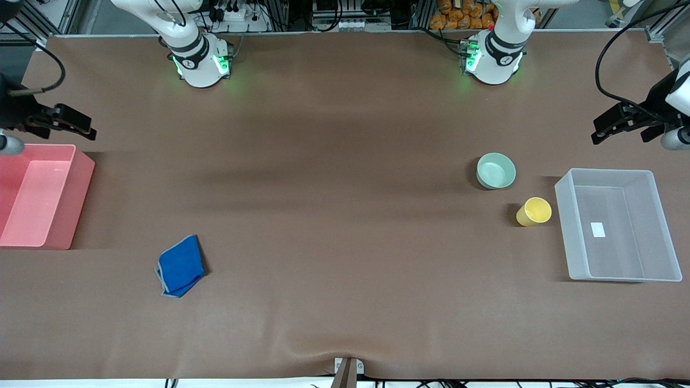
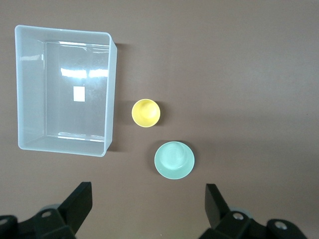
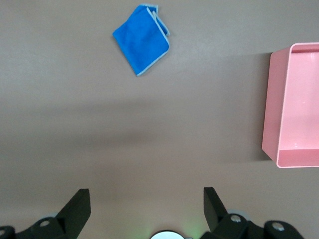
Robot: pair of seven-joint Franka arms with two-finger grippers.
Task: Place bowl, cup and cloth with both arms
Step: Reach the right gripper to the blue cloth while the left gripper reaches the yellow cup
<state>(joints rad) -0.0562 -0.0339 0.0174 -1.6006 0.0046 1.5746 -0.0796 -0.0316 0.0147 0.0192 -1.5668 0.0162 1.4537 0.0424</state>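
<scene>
My left hand [image 1: 612,125] hangs in the air above the brown counter [image 1: 334,215], at the left arm's end of it, just past the clear plastic bin's [image 1: 668,253] edge that lies farthest from the front camera. Its fingers [image 2: 77,204] are spread wide apart and hold nothing. In my left wrist view the counter lies bare between them, with the bowl [image 2: 174,159], the cup [image 2: 145,112] and the bin [image 2: 30,99] all spread out below.

The pale mint-green bowl [image 1: 496,170] stands upright and empty on the counter, near the clear bin. The yellow cup [image 1: 534,211] stands upright close beside it, a little nearer the front camera, between the bowl and the bin, just beside the bin's wall without touching it. The bin holds nothing but a small white label on its floor.

My right hand [image 1: 73,124] hangs at the right arm's end of the counter, over its open top, inward of the pink bin [image 1: 75,215]. Its fingers [image 3: 75,211] too stand wide apart, empty.

The pink bin is empty. The blue cloth [image 1: 180,266] lies folded and flat on the counter, well apart from my right hand, nearer the front camera than the pink bin and a little toward the middle. In my right wrist view its thin grey edge shows around the fold [image 3: 142,45].
</scene>
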